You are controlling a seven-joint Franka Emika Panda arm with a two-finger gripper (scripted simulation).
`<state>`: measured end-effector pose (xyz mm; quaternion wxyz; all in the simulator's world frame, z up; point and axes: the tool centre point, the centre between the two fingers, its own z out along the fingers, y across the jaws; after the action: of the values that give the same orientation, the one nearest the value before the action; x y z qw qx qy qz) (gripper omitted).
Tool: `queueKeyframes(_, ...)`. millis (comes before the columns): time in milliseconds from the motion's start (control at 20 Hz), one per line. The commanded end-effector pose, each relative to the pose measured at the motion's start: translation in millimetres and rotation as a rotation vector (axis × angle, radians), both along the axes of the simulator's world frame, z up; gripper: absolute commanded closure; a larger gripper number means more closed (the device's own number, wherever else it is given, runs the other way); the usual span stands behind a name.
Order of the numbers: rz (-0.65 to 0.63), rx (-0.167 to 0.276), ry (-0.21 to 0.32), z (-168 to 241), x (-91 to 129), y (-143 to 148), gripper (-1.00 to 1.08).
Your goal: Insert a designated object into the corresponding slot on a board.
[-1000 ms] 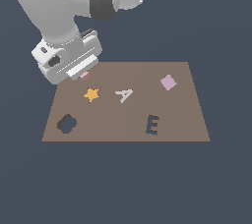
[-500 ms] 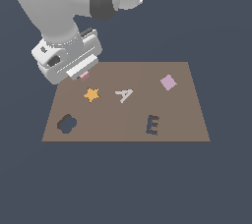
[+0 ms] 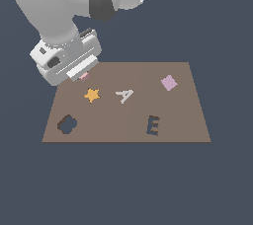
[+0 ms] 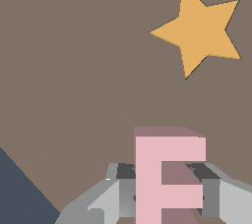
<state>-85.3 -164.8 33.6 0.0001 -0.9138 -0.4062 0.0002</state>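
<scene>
Pink E-block [image 4: 165,179] sits between the two grey fingers [image 4: 110,196] of the end effector [image 4: 165,193] in the wrist view, the fingers closed against its sides, so it looks gripped; whether it is clear of the board [image 3: 188,120] or resting on it cannot be told. In the exterior view only a sliver of pink [image 3: 84,75] shows under the arm, at the board's far corner on that view's left.

Nearest the viewer lie the cloud-shaped cutout [image 3: 66,124] and the E-shaped slot [image 3: 153,126], well apart from the block. Behind them come the orange star [image 3: 91,94] and the pale letter A [image 3: 124,94], farther still the lilac square [image 3: 169,83].

Risks, as I judge them: the grip takes only part of the block, so it could twist or slip during the carry. A low path could clip the star, which lies close by. Any rotation would leave the arms of the E misaligned with the slot, and it would jam on the rim.
</scene>
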Motion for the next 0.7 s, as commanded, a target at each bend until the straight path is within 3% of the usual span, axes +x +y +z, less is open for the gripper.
queueKeyframes(0,0.025,0.0,0.0,0.3,4.5,-0.8,1.08)
queueKeyframes(350,0.159,0.0,-0.001,0.8,28.3,-2.5,1.08)
queueKeyframes(650,0.345,-0.001,-0.001,1.6,61.3,0.5,1.08)
